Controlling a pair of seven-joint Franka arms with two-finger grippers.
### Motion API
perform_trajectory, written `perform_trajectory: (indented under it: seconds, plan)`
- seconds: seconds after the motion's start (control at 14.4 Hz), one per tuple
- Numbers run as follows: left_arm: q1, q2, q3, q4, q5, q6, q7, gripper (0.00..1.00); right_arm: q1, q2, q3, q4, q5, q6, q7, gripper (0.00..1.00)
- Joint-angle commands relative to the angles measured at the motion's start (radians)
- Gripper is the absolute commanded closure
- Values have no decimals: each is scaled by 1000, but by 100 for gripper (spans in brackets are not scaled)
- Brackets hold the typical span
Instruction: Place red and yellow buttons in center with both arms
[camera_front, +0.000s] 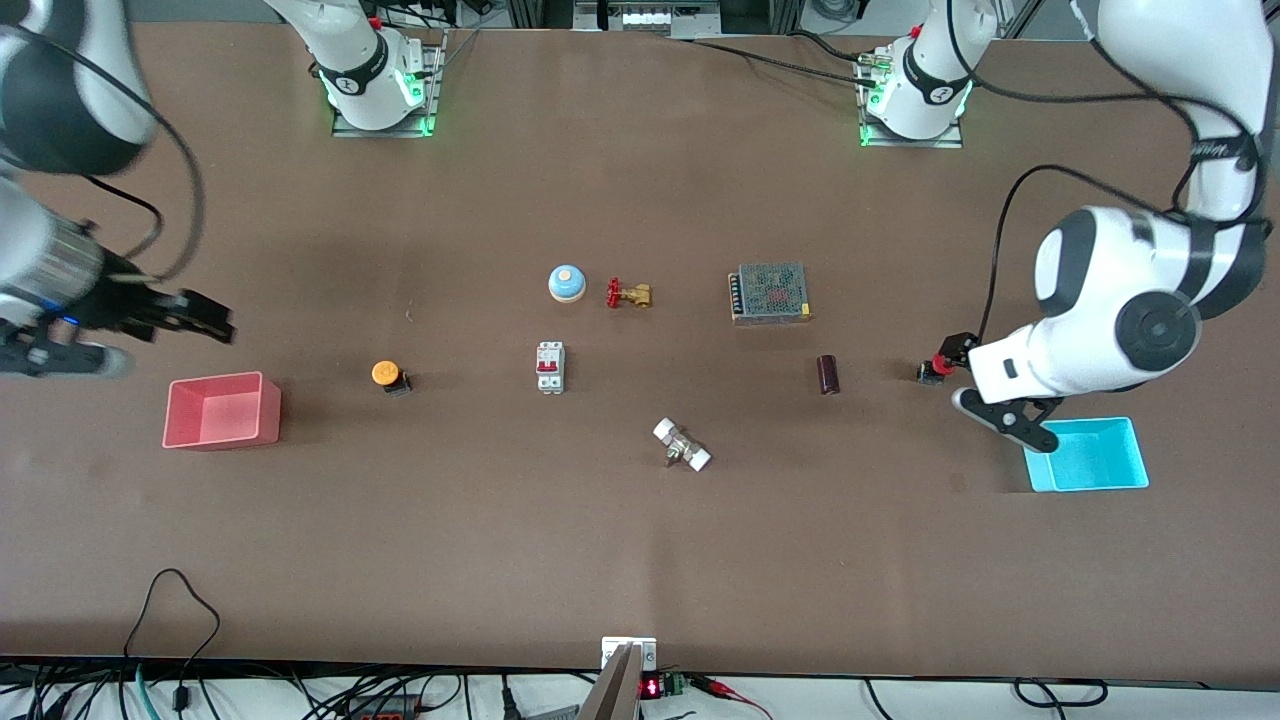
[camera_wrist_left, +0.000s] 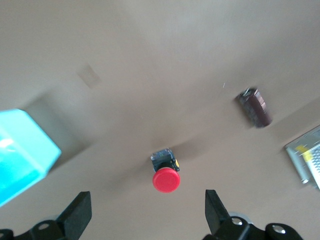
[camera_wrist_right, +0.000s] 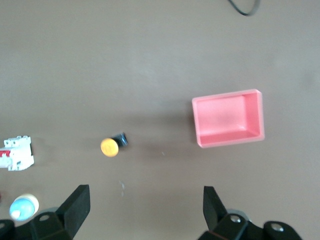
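Observation:
The red button (camera_front: 935, 368) lies on its side toward the left arm's end of the table, beside the cyan bin. My left gripper (camera_front: 978, 388) is open and raised above the table near it; in the left wrist view the red button (camera_wrist_left: 166, 179) lies just ahead of the gap of the left gripper (camera_wrist_left: 147, 202), untouched. The yellow button (camera_front: 386, 374) lies toward the right arm's end, beside the pink bin. My right gripper (camera_front: 205, 318) is open, empty and raised over the table near the pink bin; the right wrist view shows the yellow button (camera_wrist_right: 111, 146) well off from the right gripper (camera_wrist_right: 145, 195). The center (camera_front: 620, 395) of the table holds several other items.
A pink bin (camera_front: 222, 410) and a cyan bin (camera_front: 1090, 455) stand at the two ends. Around the middle are a blue-and-cream bell (camera_front: 566, 283), a red-handled valve (camera_front: 628, 294), a white breaker (camera_front: 550, 367), a mesh power supply (camera_front: 769, 292), a dark cylinder (camera_front: 828, 374) and a white fitting (camera_front: 681, 445).

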Motion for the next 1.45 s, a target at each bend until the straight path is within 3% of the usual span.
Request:
perform_trajectory:
  seconds: [0.0,0.35,0.69,0.97,1.38]
  plan:
    - [-4,-57,17,52,4,-17,-114,0,16,-55,-40,-1,15,-63,-15,0]
    - [95,-154,8,132,-11,-115,-349,0,70,-107,-66,-25,2,-123,-72,0]
    - [106,-249,5,161,-34,-297,-457,0,64,-112,-75,-27,-4,-143,-81,0]
    - [101,-319,-7,137,-34,-327,-449,0,67,-112,-70,-27,-4,-144,-80,0]
    - [112,-341,-7,115,-34,-339,-439,0,64,-107,-70,-24,-13,-138,-80,0]
